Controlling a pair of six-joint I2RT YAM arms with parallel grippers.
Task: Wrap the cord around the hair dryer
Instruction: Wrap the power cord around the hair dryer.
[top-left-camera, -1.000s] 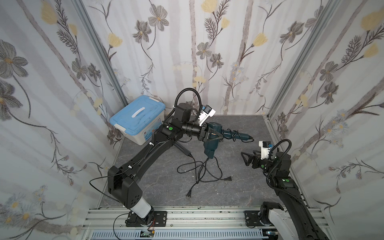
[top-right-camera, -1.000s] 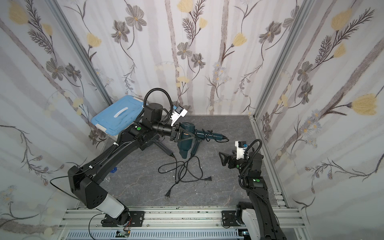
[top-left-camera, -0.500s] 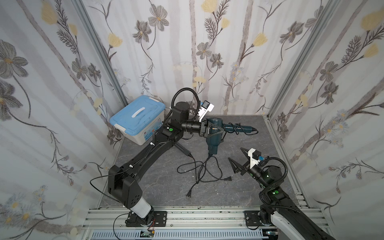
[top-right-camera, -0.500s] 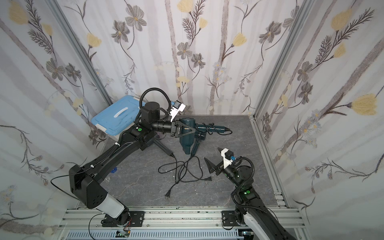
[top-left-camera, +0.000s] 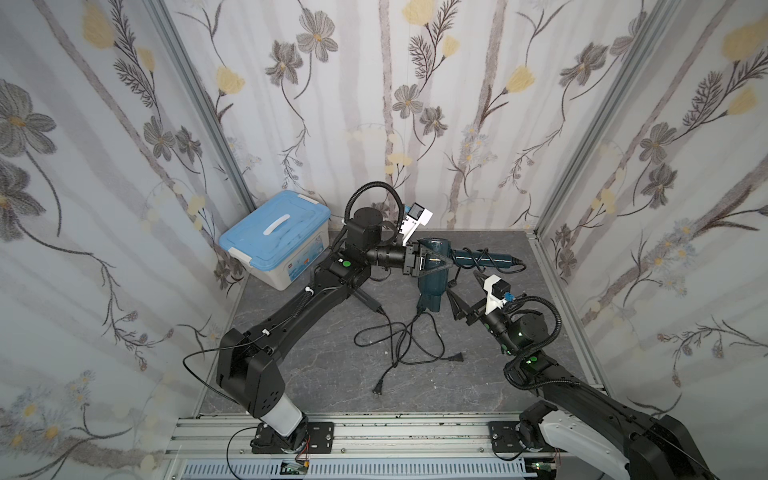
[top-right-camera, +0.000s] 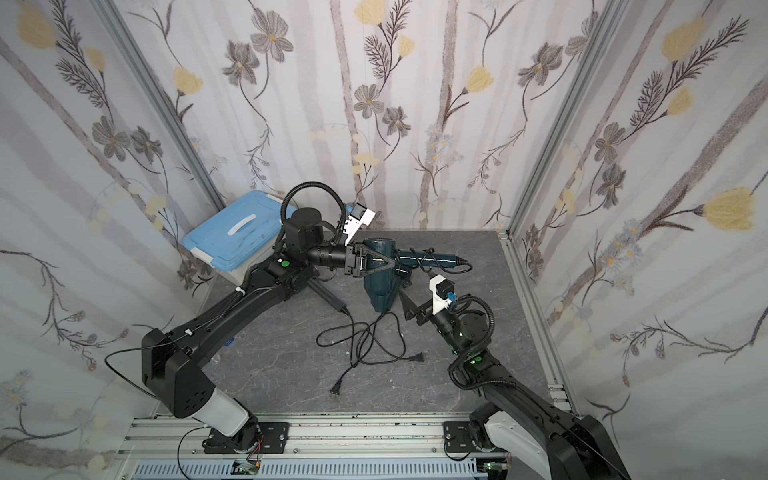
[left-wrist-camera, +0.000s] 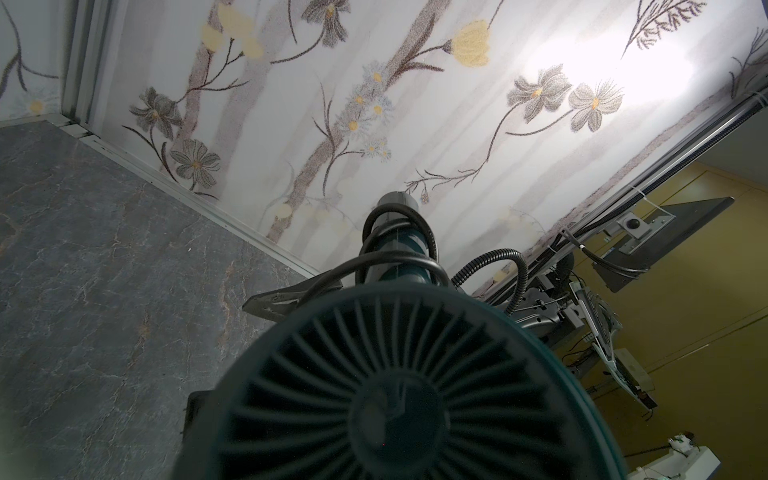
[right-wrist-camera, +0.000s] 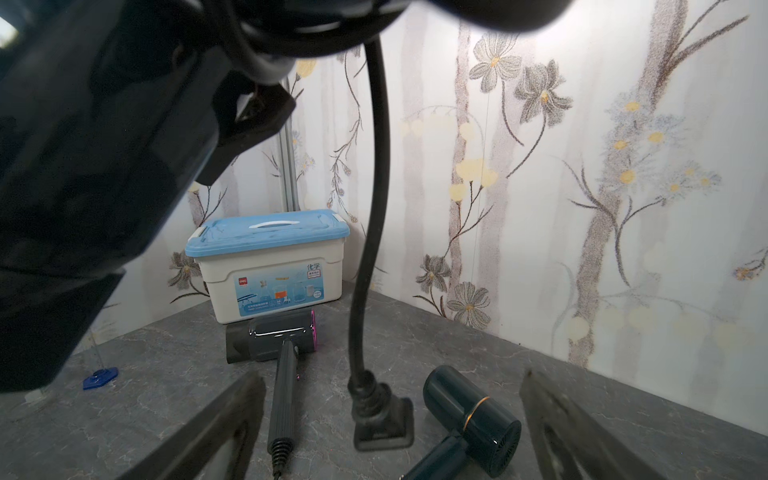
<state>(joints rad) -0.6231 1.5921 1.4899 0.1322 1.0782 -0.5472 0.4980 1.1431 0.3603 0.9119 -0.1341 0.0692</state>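
My left gripper (top-left-camera: 428, 262) (top-right-camera: 371, 262) is shut on the body of the dark teal hair dryer (top-left-camera: 432, 286) (top-right-camera: 379, 291) and holds it above the table. The dryer's rear grille (left-wrist-camera: 399, 399) fills the left wrist view. Its handle (top-left-camera: 484, 259) (left-wrist-camera: 397, 245) points toward the right wall with a few turns of black cord (left-wrist-camera: 419, 226) on it. More cord (right-wrist-camera: 374, 187) hangs down from the dryer, ahead of my right fingers (right-wrist-camera: 232, 419). Loose cord (top-left-camera: 399, 340) (top-right-camera: 365, 336) lies looped on the table. My right gripper (top-left-camera: 466, 291) (top-right-camera: 417, 293) stands open just below the handle.
A blue-lidded white box (top-left-camera: 276, 237) (right-wrist-camera: 270, 266) stands in the back left corner. A grey hair dryer (right-wrist-camera: 270, 334) lies in front of it. Another small dark dryer (right-wrist-camera: 471, 409) lies on the table in the right wrist view. Two plugs (top-left-camera: 457, 356) (top-left-camera: 378, 388) rest toward the front.
My right arm has swung in from the right wall toward the dryer, and its open gripper now sits under the handle. The left arm has shifted the held dryer slightly back.
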